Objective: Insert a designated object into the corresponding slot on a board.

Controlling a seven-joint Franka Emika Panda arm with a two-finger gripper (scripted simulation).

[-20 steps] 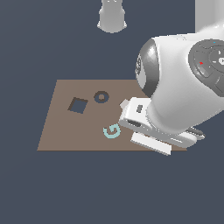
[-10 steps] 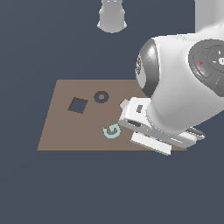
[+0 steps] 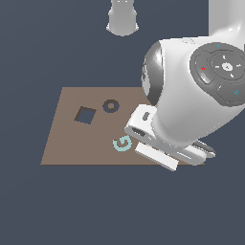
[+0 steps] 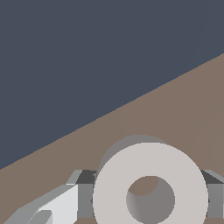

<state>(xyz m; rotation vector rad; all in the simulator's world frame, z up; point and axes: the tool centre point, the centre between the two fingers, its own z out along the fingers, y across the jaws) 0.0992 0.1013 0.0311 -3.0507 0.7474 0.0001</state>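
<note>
The light grey-white ring (image 4: pixel 111 188) is at the bottom of the wrist view, flat-on, just above the brown board (image 4: pixel 183 100). Grey fingers (image 4: pixel 83 177) press against both of its sides, so my gripper (image 4: pixel 148 192) is shut on it. In the exterior view the arm's bulk hides the ring, and only the hand's tip (image 3: pixel 205 151) shows, over the board's (image 3: pixel 67 143) corner at that view's right, near the front edge. The slot (image 3: pixel 111 106), a dark ring-shaped recess with a brown centre, lies well toward the exterior view's left of the hand.
A dark square hole (image 3: pixel 85 115) is cut in the board beside the slot. A teal G (image 3: pixel 122 143) lies on the board just beside the wrist's white housing (image 3: pixel 143 125). The arm's base (image 3: pixel 122 19) stands beyond the board's far edge.
</note>
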